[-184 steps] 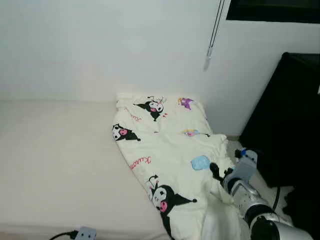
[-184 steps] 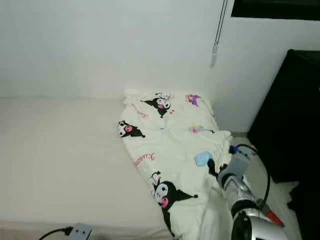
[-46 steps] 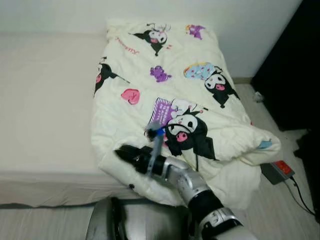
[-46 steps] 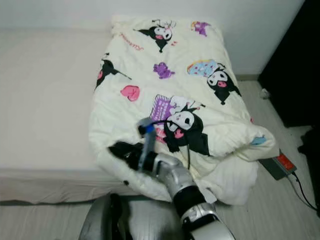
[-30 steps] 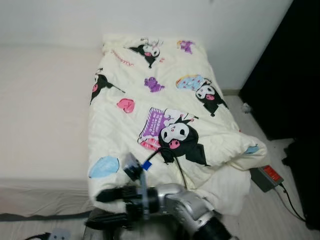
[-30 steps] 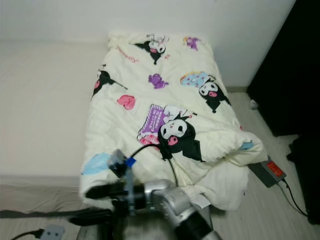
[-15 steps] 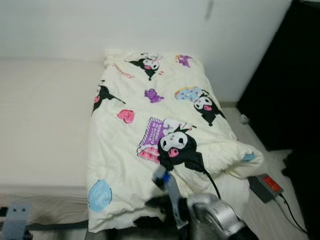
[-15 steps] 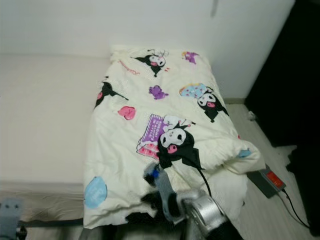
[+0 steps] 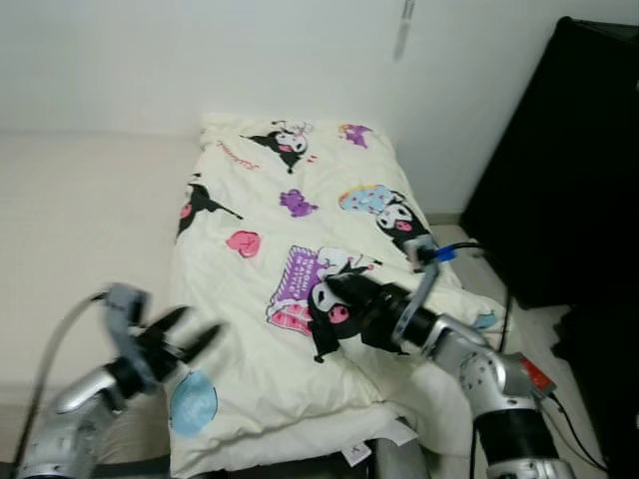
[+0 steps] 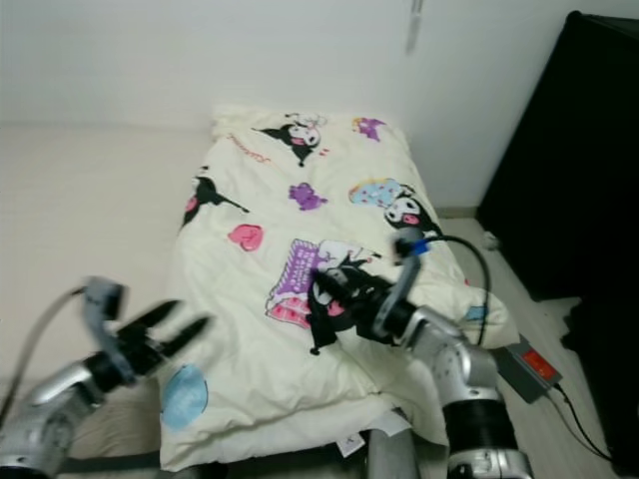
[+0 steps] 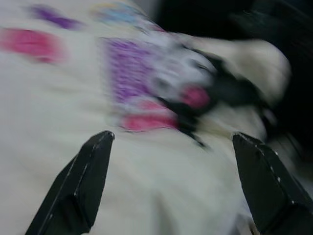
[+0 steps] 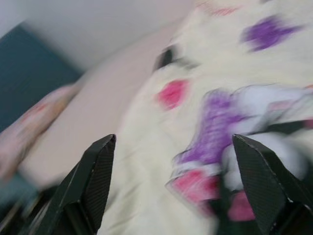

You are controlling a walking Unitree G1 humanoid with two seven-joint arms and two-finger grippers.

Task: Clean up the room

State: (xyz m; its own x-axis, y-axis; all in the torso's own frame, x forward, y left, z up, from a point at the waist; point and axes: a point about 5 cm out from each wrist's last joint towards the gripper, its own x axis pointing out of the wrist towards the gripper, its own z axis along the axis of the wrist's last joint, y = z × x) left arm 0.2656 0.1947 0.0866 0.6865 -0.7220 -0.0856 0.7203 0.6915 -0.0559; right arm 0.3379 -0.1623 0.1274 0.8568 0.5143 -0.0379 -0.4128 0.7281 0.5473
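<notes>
Hovering over printed blanket (image 9: 290,289) on bed (image 9: 80,230): left gripper (image 9: 185,334) lower left, right gripper (image 10: 334,289) centre; both jaws released.

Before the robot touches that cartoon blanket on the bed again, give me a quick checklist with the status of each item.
1. Left gripper open: ok, fingers spread above the blanket's near left corner.
2. Right gripper open: ok, over the black cartoon print.
3. Nothing held in either gripper: ok.
4. Blanket fully on the bed: not ok, its right side spills toward the floor.
5. Power strip and cable clear of the robot's feet: cannot tell.
</notes>
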